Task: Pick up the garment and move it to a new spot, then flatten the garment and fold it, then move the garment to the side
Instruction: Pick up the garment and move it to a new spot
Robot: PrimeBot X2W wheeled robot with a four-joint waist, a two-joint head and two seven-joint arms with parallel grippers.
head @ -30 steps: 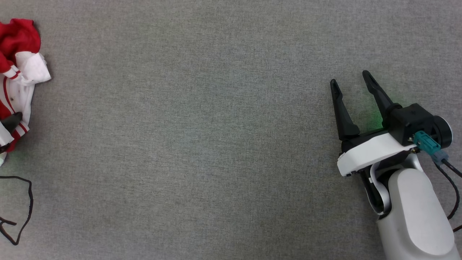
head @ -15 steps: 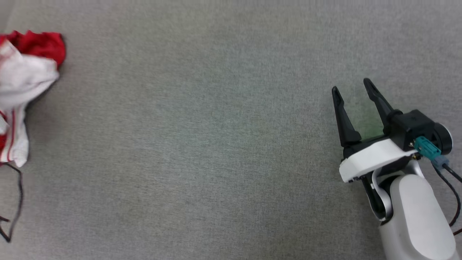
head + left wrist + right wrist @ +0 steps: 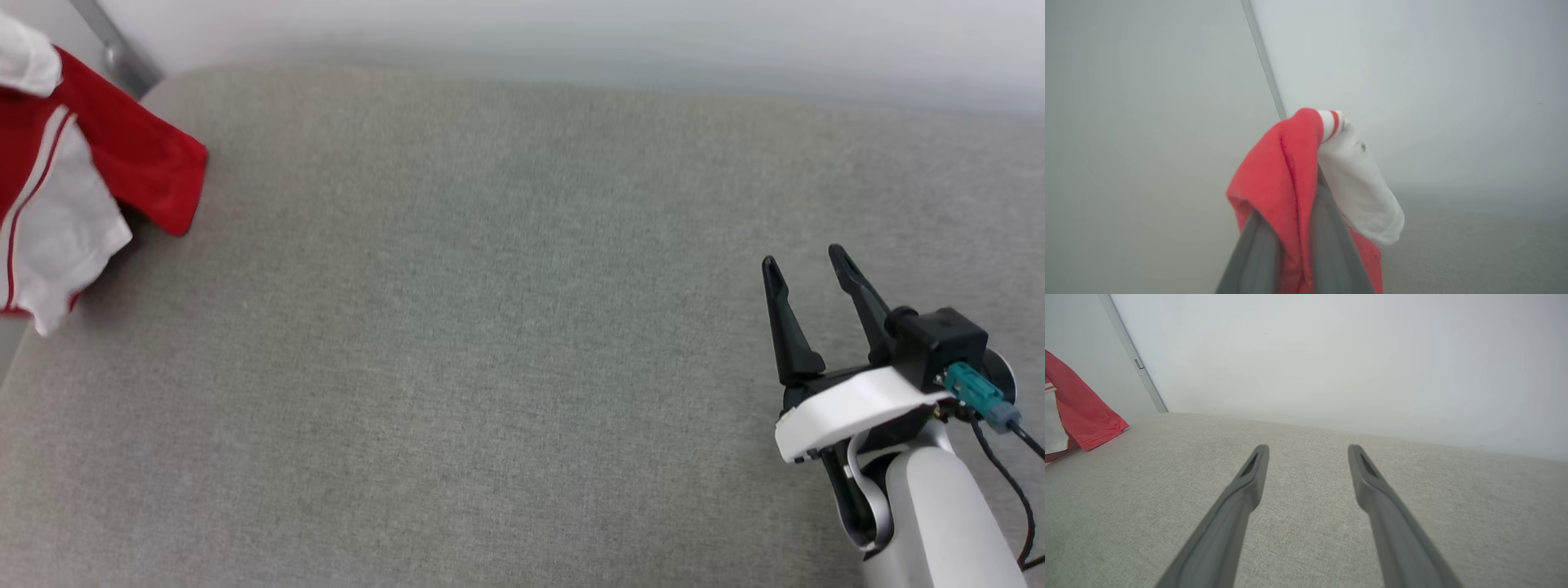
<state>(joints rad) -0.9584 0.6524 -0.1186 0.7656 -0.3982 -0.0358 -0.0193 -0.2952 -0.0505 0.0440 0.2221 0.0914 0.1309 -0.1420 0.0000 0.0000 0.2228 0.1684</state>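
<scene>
Left claw (image 3: 1316, 183) clamped on the red soft-fabric jersey shirt (image 3: 1278, 183) with white striped sleeves; right claw (image 3: 803, 257) spread, empty. A fast swing could tug that small pinch loose.

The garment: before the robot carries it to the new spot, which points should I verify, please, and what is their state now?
1. The left end effector is shut on the garment: ok.
2. The garment is wholly clear of the grey surface: cannot tell, the picture edge cuts it off.
3. The right end effector is open, holding nothing: ok.
4. Bare grey surface ahead for the new spot: ok.
5. The garment is flattened: not ok, it hangs bunched.
</scene>
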